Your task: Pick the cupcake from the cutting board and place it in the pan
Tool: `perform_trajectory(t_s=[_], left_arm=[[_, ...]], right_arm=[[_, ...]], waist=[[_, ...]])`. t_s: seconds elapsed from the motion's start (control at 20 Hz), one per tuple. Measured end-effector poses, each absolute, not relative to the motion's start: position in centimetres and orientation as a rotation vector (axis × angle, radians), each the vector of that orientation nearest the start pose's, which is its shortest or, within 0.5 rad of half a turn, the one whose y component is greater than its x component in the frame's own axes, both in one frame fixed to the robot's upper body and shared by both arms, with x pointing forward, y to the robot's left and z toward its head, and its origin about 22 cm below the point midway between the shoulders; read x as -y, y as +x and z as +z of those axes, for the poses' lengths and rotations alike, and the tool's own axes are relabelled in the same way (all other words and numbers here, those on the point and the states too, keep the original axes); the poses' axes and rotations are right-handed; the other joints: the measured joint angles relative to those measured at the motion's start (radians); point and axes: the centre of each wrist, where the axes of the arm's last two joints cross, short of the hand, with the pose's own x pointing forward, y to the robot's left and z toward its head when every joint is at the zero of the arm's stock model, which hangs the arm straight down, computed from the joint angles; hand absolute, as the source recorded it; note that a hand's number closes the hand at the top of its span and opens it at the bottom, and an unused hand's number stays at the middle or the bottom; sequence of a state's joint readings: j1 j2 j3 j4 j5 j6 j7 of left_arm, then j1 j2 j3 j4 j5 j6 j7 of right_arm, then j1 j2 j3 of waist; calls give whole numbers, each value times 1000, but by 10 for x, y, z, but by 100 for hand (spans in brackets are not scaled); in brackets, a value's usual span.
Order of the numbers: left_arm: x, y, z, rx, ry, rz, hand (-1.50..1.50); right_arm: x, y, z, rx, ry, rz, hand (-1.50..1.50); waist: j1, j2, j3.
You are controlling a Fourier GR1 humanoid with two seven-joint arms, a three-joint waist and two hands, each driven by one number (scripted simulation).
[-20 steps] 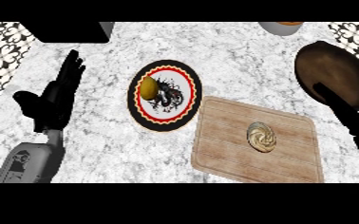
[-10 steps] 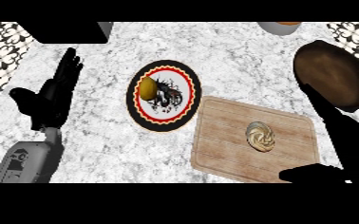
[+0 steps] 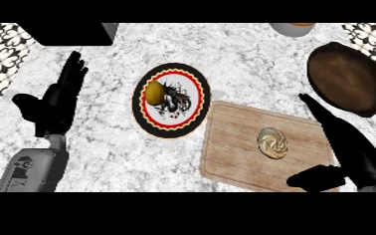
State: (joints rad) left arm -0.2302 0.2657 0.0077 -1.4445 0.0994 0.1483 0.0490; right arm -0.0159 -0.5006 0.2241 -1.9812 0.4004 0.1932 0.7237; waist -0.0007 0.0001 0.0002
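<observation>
A cream swirled cupcake sits on the wooden cutting board at the lower right. The dark brown pan lies at the right edge, beyond the board. My right hand comes in from the lower right, fingers straight and pointing up toward the pan, thumb spread over the board's near corner. It is open and just right of the cupcake, not touching it. My left hand rests open at the left, fingers up.
A black-rimmed patterned plate with a yellow fruit lies in the middle of the marble counter. A dark box is at the back left and a bowl at the back right.
My right hand has moved left off the pan to the right side of the cutting board, close to the cupcake. The left hand has shifted slightly.
</observation>
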Motion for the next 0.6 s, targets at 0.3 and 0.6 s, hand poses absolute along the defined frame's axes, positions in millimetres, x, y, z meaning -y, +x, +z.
perform_trajectory(t_s=[0.3, 0.6], left_arm=[[-274, 290, 45, 1616, 210, -43, 0], [-278, 291, 49, 1618, 204, -44, 0]], right_arm=[[240, 233, 102, 1085, -647, 846, -150], [232, 238, 95, 1009, -688, 913, -150]], waist=[[2, 0, 0], [1, 0, 0]])
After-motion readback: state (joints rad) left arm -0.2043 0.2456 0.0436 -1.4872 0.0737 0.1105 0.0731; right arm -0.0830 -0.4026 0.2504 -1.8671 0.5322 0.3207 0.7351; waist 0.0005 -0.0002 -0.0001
